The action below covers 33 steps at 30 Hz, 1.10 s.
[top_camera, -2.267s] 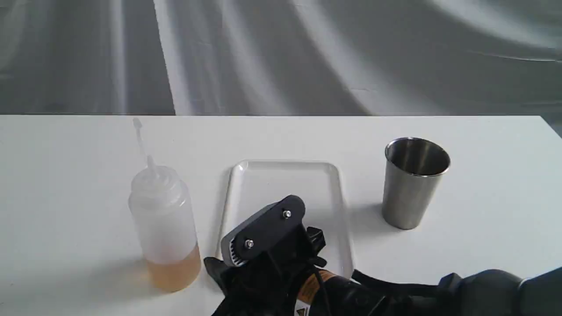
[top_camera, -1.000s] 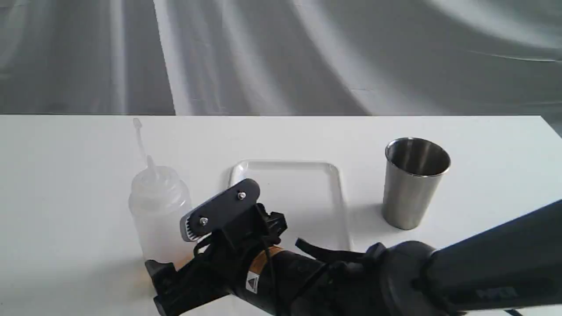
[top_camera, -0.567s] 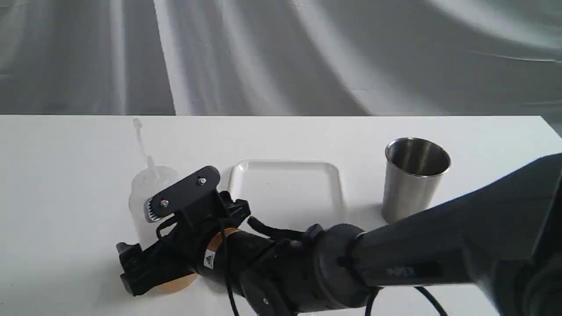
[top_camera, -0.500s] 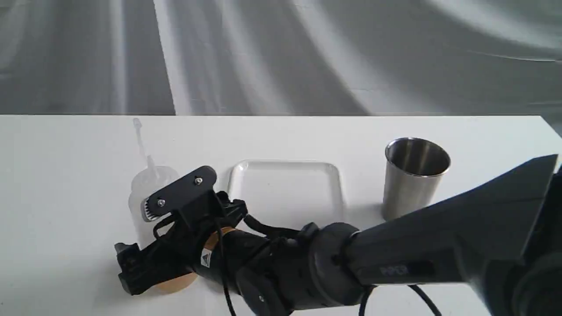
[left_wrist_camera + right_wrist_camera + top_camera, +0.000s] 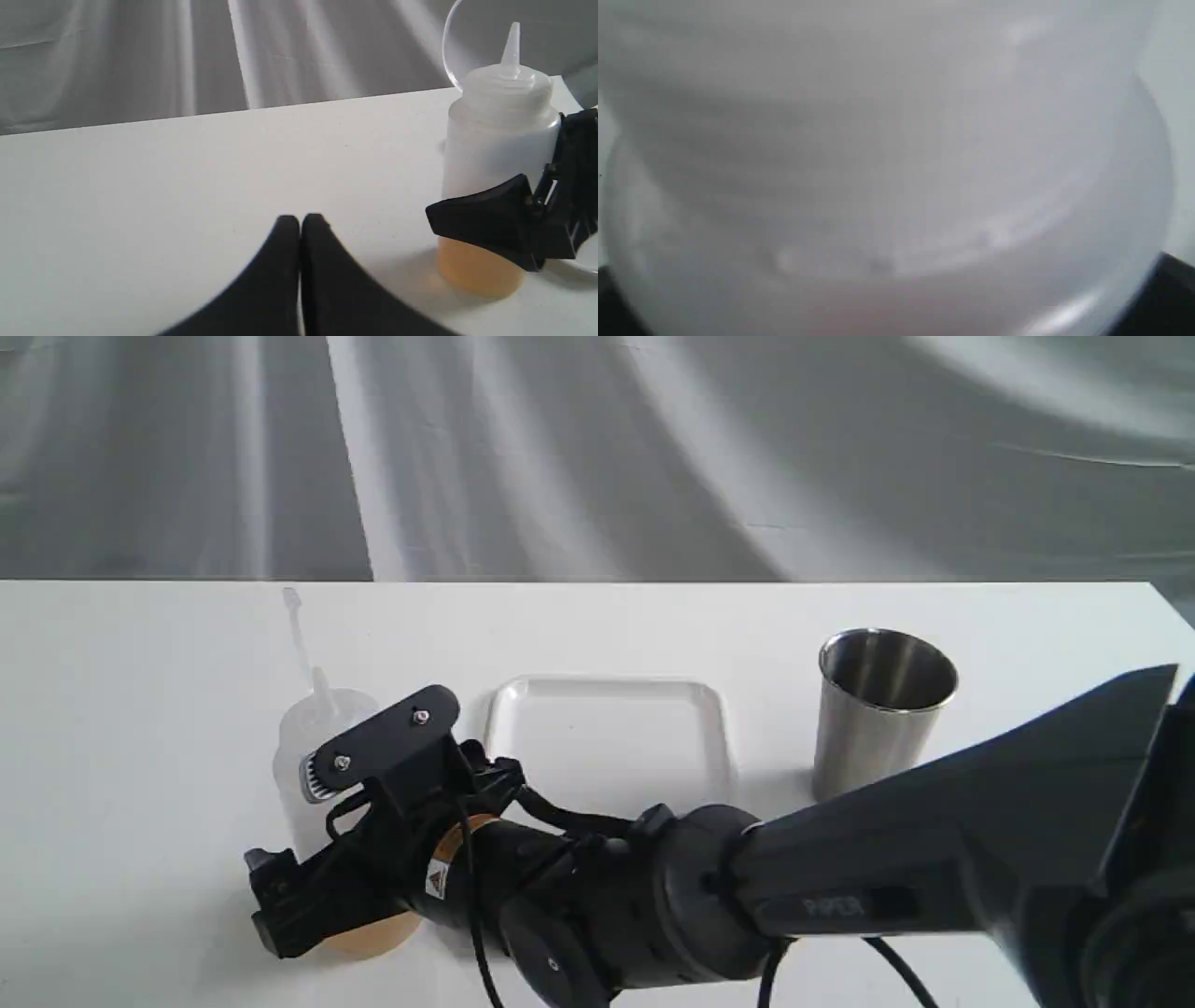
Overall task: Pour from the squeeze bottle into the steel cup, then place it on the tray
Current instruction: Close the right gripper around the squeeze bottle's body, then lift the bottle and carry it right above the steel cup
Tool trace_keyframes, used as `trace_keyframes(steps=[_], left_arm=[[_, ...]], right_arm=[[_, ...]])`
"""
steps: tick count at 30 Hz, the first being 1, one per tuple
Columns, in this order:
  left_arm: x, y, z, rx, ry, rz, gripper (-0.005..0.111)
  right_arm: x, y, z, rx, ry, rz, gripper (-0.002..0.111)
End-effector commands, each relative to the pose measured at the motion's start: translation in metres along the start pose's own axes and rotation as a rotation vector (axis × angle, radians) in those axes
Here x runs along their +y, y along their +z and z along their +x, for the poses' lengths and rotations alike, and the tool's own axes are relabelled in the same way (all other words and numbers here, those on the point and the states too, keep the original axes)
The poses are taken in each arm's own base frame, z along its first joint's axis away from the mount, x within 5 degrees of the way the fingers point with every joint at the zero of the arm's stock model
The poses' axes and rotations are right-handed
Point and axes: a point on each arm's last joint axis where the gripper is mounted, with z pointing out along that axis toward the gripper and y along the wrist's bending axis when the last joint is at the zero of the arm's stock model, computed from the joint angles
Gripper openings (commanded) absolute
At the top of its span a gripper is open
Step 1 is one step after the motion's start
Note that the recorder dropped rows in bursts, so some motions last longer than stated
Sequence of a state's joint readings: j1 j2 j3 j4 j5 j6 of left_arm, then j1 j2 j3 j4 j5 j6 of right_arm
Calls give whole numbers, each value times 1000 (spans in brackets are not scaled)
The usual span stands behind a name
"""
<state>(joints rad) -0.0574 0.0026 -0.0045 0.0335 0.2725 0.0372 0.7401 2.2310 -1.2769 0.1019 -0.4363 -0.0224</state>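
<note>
Change noted: in the last couple of seconds the right gripper [image 5: 313,887] has swung from over the tray [image 5: 607,683] across to the squeeze bottle [image 5: 500,140], and in the final half second it has hardly moved. Its fingers [image 5: 486,226] now straddle the bottle's lower body, just above the liquid line.

The right wrist view is a blur of white plastic, so I cannot tell whether the pads are pressing yet or only bracketing it. The bottle stands upright on the table [image 5: 140,709], left of the tray. I read this as reach done, grasp pending or just made, lift not begun.

The left gripper [image 5: 299,228] is held well above the table with jaws together and nothing between them.

Contents:
- Squeeze bottle: amber liquid [image 5: 476,273] fills roughly the bottom quarter, nozzle uncapped.
- Steel cup [image 5: 873,728]: right of the tray, upright; the inner wall I can see looks dry, the bottom is hidden.
- Tray: nothing on it.
</note>
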Motion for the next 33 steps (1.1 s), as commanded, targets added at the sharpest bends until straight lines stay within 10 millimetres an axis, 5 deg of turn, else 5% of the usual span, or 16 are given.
trace_keyframes(steps=[1, 5, 15, 18, 28, 33], left_arm=[[0, 0, 1, -5, -4, 6, 0], [0, 0, 1, -5, -2, 6, 0], [0, 0, 1, -5, -3, 6, 0], [0, 0, 1, -5, -3, 6, 0], [0, 0, 1, -5, -1, 6, 0], [0, 0, 1, -5, -1, 6, 0]], right_arm=[[-2, 0, -2, -4, 1, 5, 101], [-1, 0, -1, 9, 1, 3, 90], [3, -1, 2, 49, -20, -9, 23], [10, -3, -4, 34, -36, -23, 13], [17, -29, -32, 93, -63, -49, 7], [15, -63, -46, 69, -70, -51, 7]])
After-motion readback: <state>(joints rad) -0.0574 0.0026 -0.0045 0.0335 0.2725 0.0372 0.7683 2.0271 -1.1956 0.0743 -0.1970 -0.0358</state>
